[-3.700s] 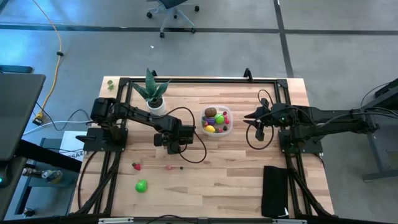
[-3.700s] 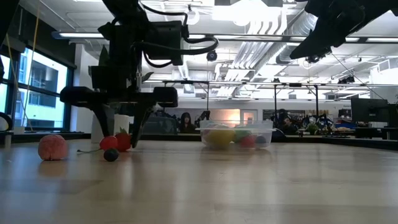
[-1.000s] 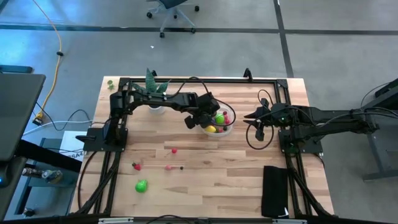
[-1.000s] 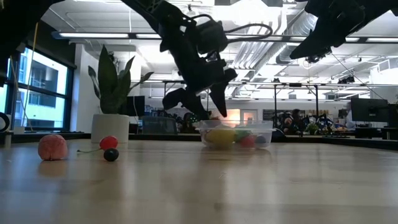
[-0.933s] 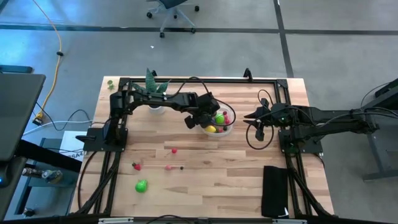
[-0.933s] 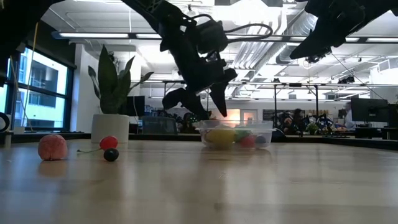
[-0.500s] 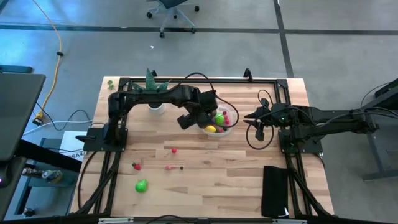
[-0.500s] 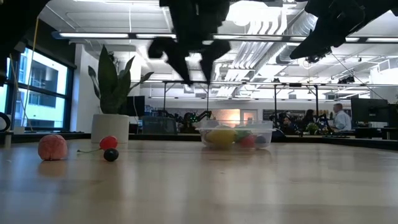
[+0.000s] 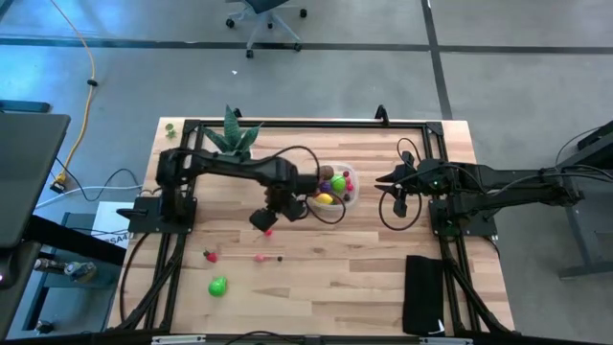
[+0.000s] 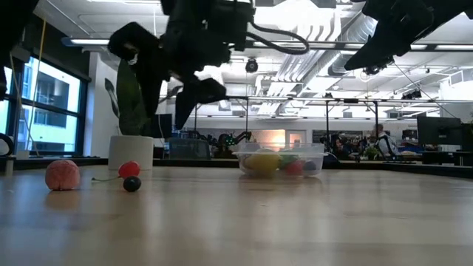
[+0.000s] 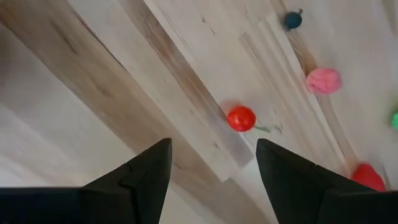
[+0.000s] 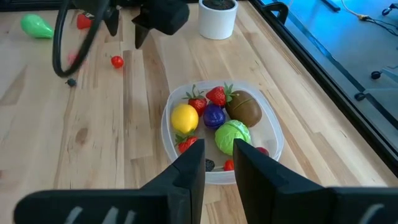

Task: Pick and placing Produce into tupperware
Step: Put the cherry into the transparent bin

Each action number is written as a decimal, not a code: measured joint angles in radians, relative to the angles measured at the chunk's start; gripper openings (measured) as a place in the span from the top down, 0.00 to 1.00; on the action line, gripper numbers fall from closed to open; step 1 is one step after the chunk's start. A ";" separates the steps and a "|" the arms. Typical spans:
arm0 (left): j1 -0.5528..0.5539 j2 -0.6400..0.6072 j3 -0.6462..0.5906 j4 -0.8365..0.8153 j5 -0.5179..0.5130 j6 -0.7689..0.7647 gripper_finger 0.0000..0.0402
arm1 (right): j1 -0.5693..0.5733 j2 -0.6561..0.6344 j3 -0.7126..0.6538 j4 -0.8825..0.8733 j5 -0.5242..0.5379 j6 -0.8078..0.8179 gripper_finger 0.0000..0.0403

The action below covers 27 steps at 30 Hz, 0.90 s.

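My left gripper [image 11: 211,163] hangs spread and empty above one red cherry [image 11: 240,118].
Right gripper [image 12: 216,163]: can't tell; tupperware [image 12: 273,134] contents overlap, roughly nine.

Two matte black jointed arms trailing looped black cables, each tool [image 11: 211,168] ending in wedge-shaped fingers.

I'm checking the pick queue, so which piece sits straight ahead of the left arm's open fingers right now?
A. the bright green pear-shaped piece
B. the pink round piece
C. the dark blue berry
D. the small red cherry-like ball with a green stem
D: in the left wrist view the red ball lies on the wood just beyond the gap between the left gripper's spread fingers.
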 joint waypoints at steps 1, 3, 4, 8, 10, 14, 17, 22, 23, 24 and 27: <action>-0.008 -0.020 -0.033 0.028 0.000 -0.015 0.44 | 0.000 0.000 0.000 0.000 0.000 0.000 0.82; -0.022 -0.059 -0.098 0.088 -0.007 -0.059 0.44 | 0.000 0.000 0.000 0.000 0.000 0.000 0.82; -0.029 -0.081 -0.134 0.124 -0.017 -0.078 0.44 | 0.000 0.000 0.000 -0.001 0.000 0.000 0.82; -0.069 -0.181 -0.269 0.241 -0.053 -0.177 0.44 | 0.000 0.000 0.000 -0.001 0.000 0.000 0.82; -0.102 -0.223 -0.333 0.293 -0.087 -0.245 0.44 | 0.000 0.000 0.000 -0.001 0.000 0.000 0.82; -0.178 -0.283 -0.442 0.413 -0.156 -0.367 0.44 | 0.000 0.000 0.000 -0.005 0.000 0.000 0.82; -0.223 -0.290 -0.484 0.450 -0.198 -0.439 0.44 | 0.000 0.000 0.000 -0.005 0.000 0.000 0.82; -0.265 -0.286 -0.517 0.502 -0.256 -0.508 0.44 | 0.000 0.000 0.000 -0.006 0.000 0.000 0.82; -0.267 -0.286 -0.523 0.518 -0.269 -0.526 0.44 | 0.000 0.000 0.000 -0.005 0.000 0.000 0.82; -0.268 -0.286 -0.529 0.526 -0.276 -0.549 0.44 | 0.000 0.000 0.000 -0.005 0.000 0.000 0.82; -0.264 -0.285 -0.544 0.529 -0.278 -0.629 0.44 | 0.000 0.000 0.000 -0.005 0.000 0.000 0.82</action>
